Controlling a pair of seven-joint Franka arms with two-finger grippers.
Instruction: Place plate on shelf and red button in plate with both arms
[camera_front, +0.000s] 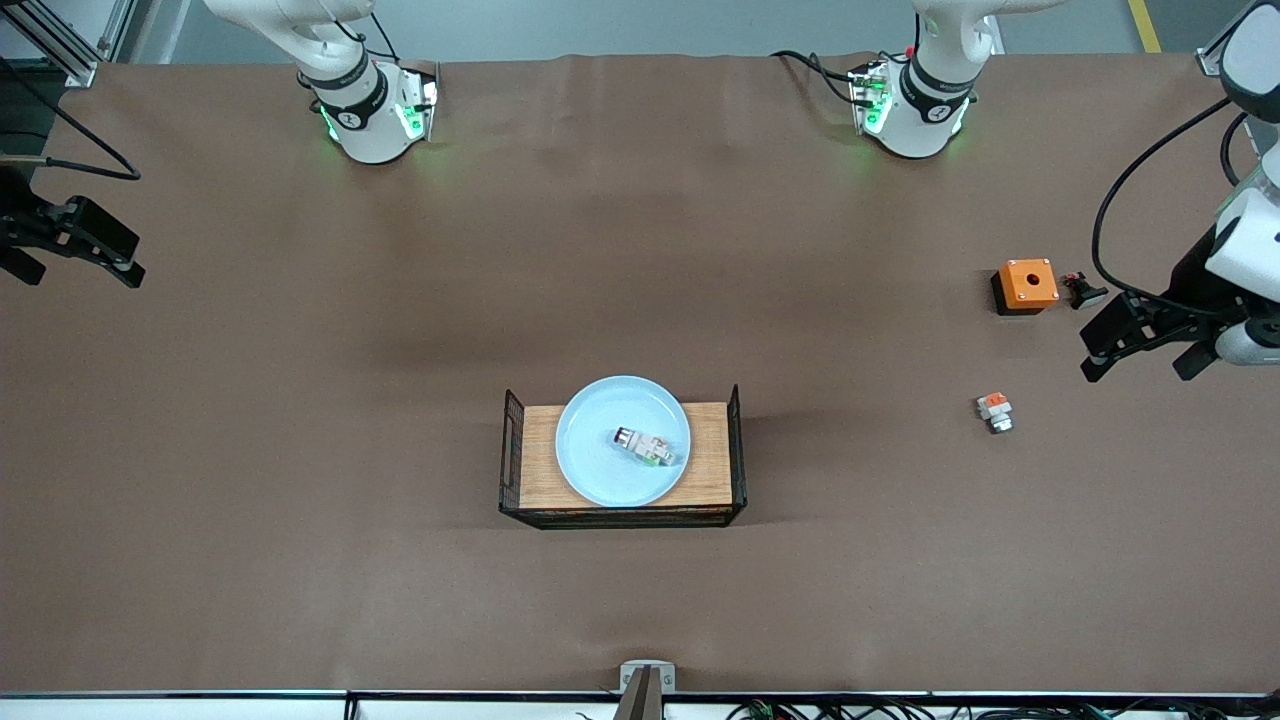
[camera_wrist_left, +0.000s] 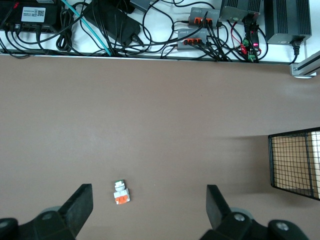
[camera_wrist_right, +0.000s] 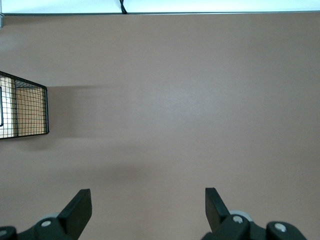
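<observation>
The pale-blue plate (camera_front: 600, 465) lies on the wooden tray (camera_front: 716, 455) with black mesh ends, in the middle of the table. The red button (camera_front: 645, 446) lies on its side on the plate. My left gripper (camera_front: 1140, 362) is open and empty over the table at the left arm's end, beside the orange box; in the left wrist view (camera_wrist_left: 150, 202) the tray's mesh end (camera_wrist_left: 295, 162) shows off to one side. My right gripper (camera_front: 75, 262) is open and empty over the right arm's end of the table; it shows over bare cloth in the right wrist view (camera_wrist_right: 148, 205), with the tray's other mesh end (camera_wrist_right: 25, 112) in sight.
An orange box with a round hole (camera_front: 1026, 284) and a small dark part (camera_front: 1083, 291) lie at the left arm's end. A white block with an orange top (camera_front: 995, 411) lies nearer the front camera; the left wrist view (camera_wrist_left: 121, 192) shows it too. Cables (camera_wrist_left: 150, 25) run along the table's edge.
</observation>
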